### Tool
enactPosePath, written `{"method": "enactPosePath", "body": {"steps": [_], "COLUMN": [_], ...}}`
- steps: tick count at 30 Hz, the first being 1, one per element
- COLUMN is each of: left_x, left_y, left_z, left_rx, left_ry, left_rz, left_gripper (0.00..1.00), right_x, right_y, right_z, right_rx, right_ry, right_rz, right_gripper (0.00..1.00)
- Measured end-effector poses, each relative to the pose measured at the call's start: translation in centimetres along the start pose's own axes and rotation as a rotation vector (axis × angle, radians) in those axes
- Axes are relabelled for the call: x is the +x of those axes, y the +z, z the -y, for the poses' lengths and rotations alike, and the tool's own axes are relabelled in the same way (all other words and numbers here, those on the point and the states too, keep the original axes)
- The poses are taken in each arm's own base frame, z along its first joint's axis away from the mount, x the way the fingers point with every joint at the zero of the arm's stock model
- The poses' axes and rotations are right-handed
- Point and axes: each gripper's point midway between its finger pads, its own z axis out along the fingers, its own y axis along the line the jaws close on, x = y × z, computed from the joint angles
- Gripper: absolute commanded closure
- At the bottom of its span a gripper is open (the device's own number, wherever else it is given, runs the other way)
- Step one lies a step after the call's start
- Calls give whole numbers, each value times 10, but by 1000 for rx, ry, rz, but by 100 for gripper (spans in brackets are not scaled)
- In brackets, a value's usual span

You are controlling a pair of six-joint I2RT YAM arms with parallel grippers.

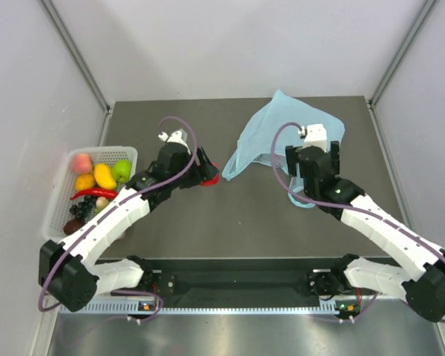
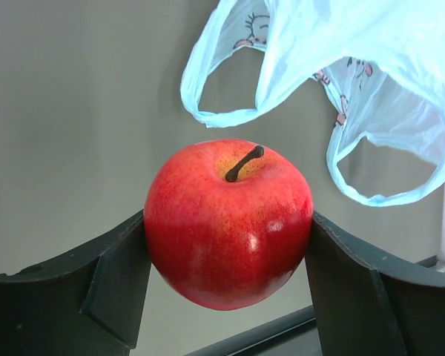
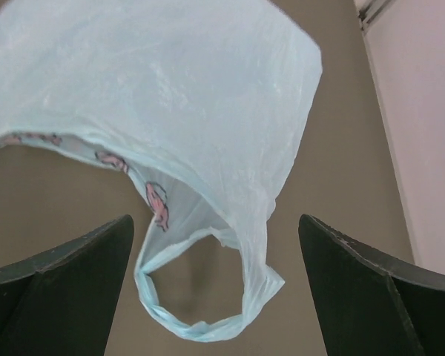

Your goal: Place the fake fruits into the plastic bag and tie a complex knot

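Early days here. The left gripper (image 2: pixel 228 245) is clamped on a glossy red plastic apple (image 2: pixel 226 215), near the thin light-blue plastic bag (image 1: pixel 282 122) on the table (image 1: pixel 230 215). The right gripper (image 3: pixel 215 297) gapes above the bag, gripping nothing. The other fruits (image 1: pixel 104 176) sit in the white mesh basket (image 1: pixel 59 194). No knot yet.

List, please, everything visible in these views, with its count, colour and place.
red apple: one, red, clamped in the left pincer
bag: one, light blue, far right-centre of the table
basket: one, white, table's left edge
peach: one, pink, in the basket
mango: one, yellow, in the basket
orange: one, orange, in the basket
green apple: one, green, in the basket
chilli: one, red, in the basket
dark fruit: count unclear, near end of the basket
table: one, dark grey
left pincer: one, black, shut on the red apple
right pincer: one, black, open, nothing between its fingers
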Motion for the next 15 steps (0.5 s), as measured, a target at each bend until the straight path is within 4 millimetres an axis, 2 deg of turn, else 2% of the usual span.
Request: {"method": "enactPosePath", "body": {"steps": [5, 9, 15], "left_x": [4, 1, -4], "left_y": [0, -4, -18], "left_z": [3, 7, 16], "left_rx": [7, 18, 58], "left_ry": [38, 62, 93], "left_rz": [-9, -10, -6], "left_gripper": [87, 86, 86], "right_x": [23, 30, 36], "right_y": [13, 24, 45], "right_z": [-15, -26, -29], "right_rx": [-53, -82, -42], "right_ry": [-193, -313, -475], "right_rz": [-100, -148, -199], "right_gripper": [10, 11, 12]}}
